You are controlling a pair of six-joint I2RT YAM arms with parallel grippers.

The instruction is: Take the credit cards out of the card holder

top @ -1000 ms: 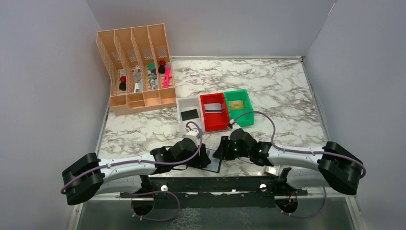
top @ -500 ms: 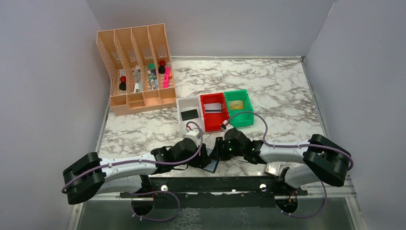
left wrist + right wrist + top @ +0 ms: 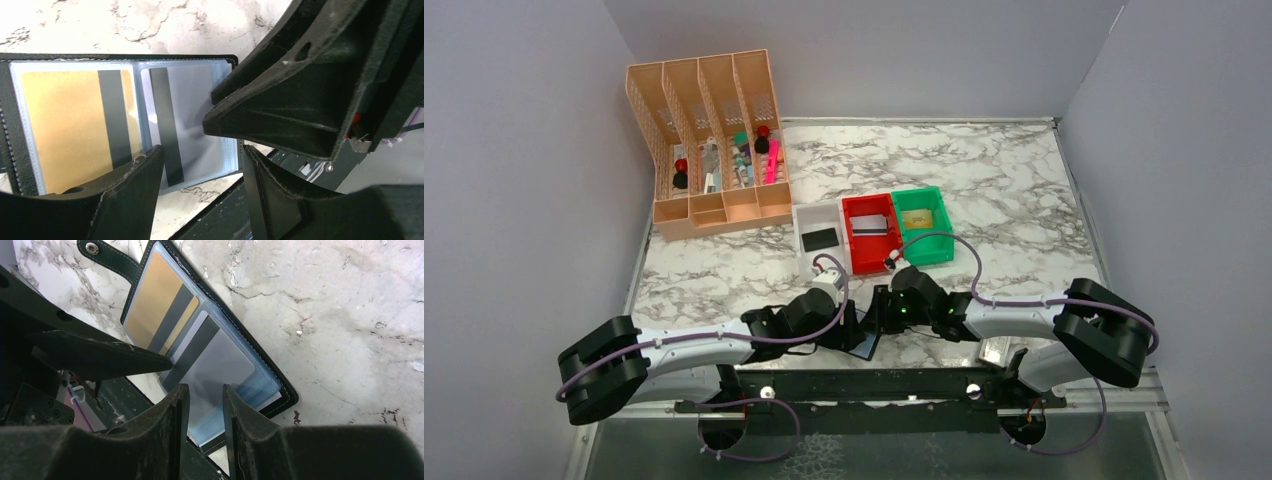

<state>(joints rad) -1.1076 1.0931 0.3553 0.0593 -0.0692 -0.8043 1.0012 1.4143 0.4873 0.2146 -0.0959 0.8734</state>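
Note:
The card holder point(image 3: 867, 343) lies open at the table's near edge, between both grippers. In the right wrist view the card holder point(image 3: 270, 375) shows a yellowish-gold card point(image 3: 150, 300) in one see-through pocket and a grey card point(image 3: 220, 362) with a dark stripe in the other; its black tab point(image 3: 107, 257) points away. My right gripper point(image 3: 205, 389) is narrowly open just above the grey card. My left gripper point(image 3: 200, 152) is open over the holder's near edge point(image 3: 100, 56), one finger point(image 3: 125, 195) over the gold card point(image 3: 65, 125). The grippers nearly touch.
A white bin with a black card point(image 3: 821, 238), a red bin with a whitish card point(image 3: 871, 225) and a green bin with a gold card point(image 3: 918, 218) stand behind. An orange file rack point(image 3: 714, 150) is at the back left. A small whitish case point(image 3: 994, 352) lies near the right arm.
My right arm has shifted slightly left, its gripper still over the open holder beside the left gripper. The left arm has barely moved.

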